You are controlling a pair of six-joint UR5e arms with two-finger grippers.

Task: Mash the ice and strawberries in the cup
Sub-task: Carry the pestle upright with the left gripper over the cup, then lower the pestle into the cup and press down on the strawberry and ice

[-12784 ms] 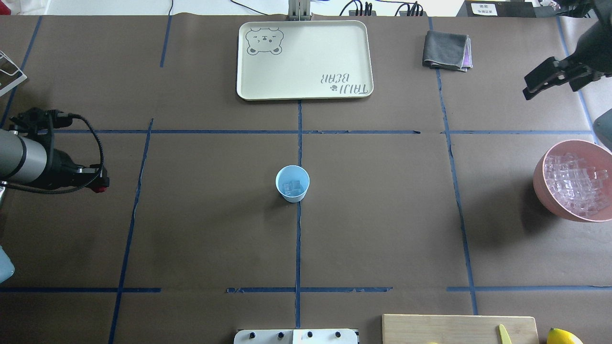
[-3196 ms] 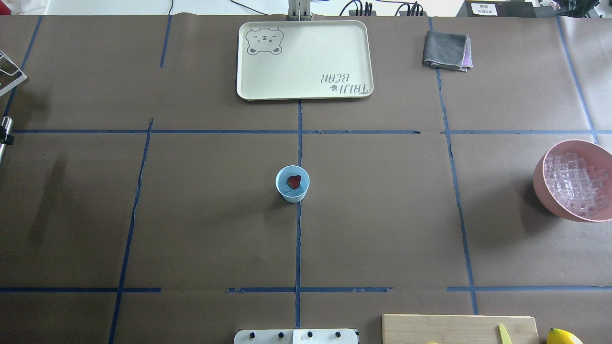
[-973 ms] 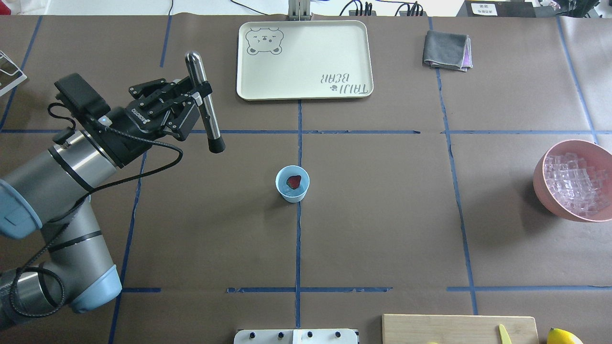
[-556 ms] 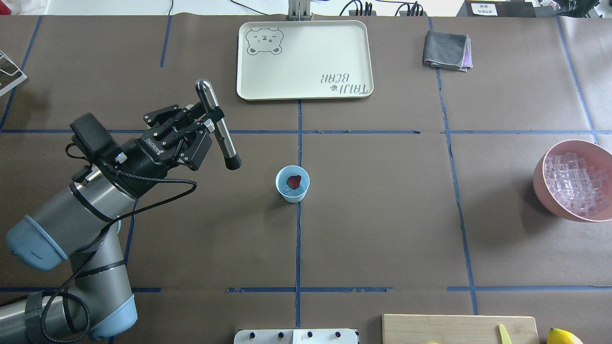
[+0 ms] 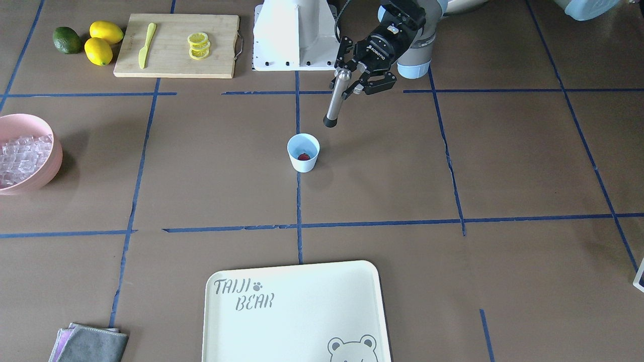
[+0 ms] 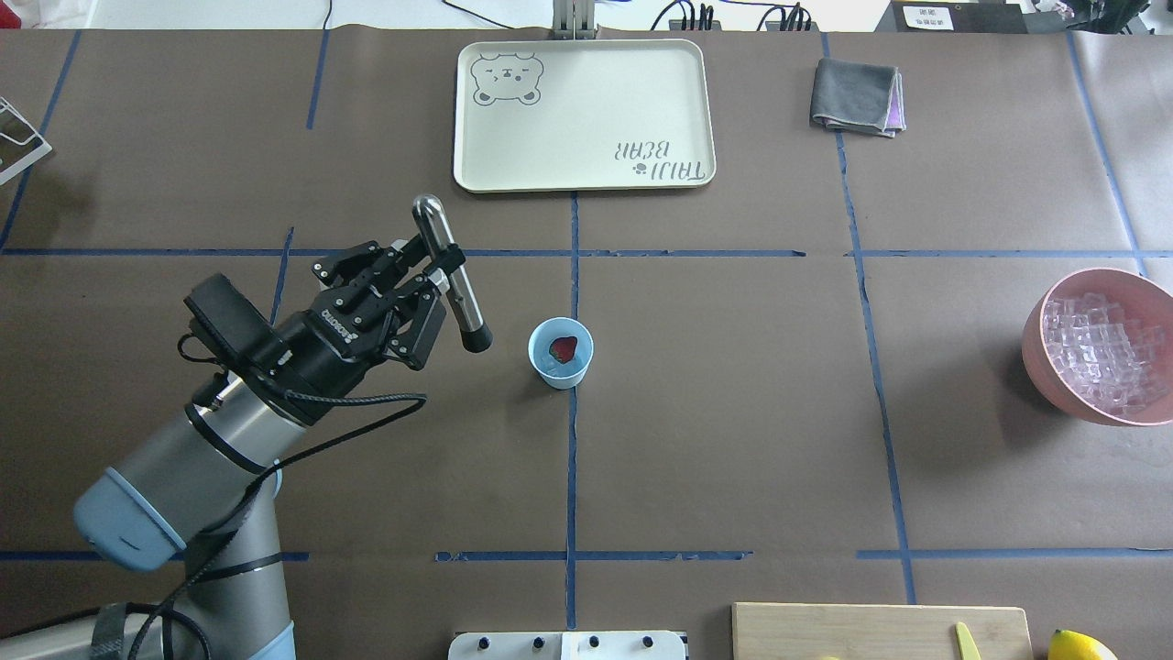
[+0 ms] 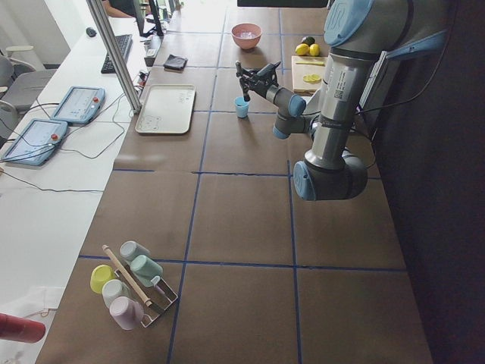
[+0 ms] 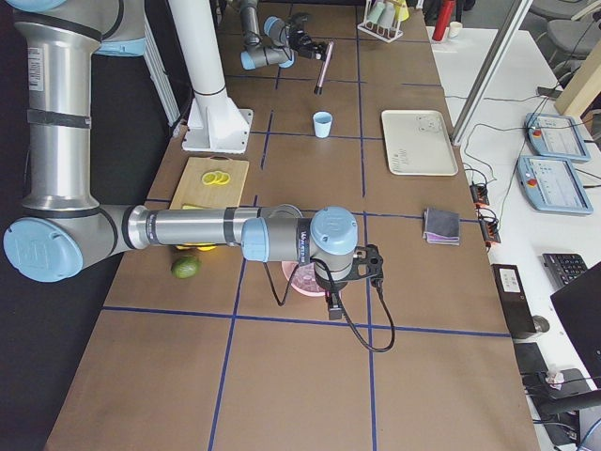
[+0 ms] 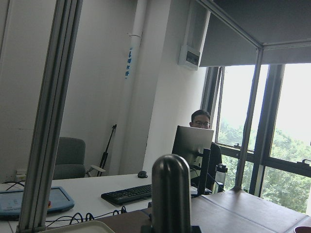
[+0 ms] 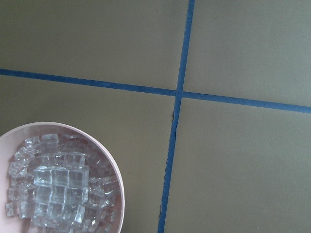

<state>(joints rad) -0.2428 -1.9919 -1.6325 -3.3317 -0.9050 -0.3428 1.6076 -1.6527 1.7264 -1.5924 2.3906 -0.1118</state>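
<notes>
Grips a metal muddler (image 6: pixel 465 316) w/ L gripper (image 6: pixel 442 275), clamped tight on upper half of shaft, just below the rounded top. Reaches L arm (image 6: pixel 229 422) fwd and inward, forearm stretched toward table centre, wrist turned so gripper lies roughly level. Carries muddler near upright w/ slight lean, rounded end up, black tip down and raised off table.

Finds cup (image 6: pixel 560 353) just to R of that tip and lower than gripper. Cup upright, untouched, tip outside its mouth. Shows strawberry (image 6: pixel 563 347) inside cup, red, on top. Can't tell if cubes lie under it.

From L wrist cam, catches only muddler's rounded end (image 9: pixel 171 194), close below lens.

Hangs R arm (image 8: pixel 188 228) far to R of L gripper, wrist beside pink bowl (image 6: pixel 1040 353) w/ ice (image 6: pixel 1100 353) heaped in it. Can't tell whether R gripper is open or closed, since wrist hides it in the side view. Looks straight down from R wrist cam on bowl rim (image 10: pixel 118 194) and cubes beside blue tape lines.
</notes>
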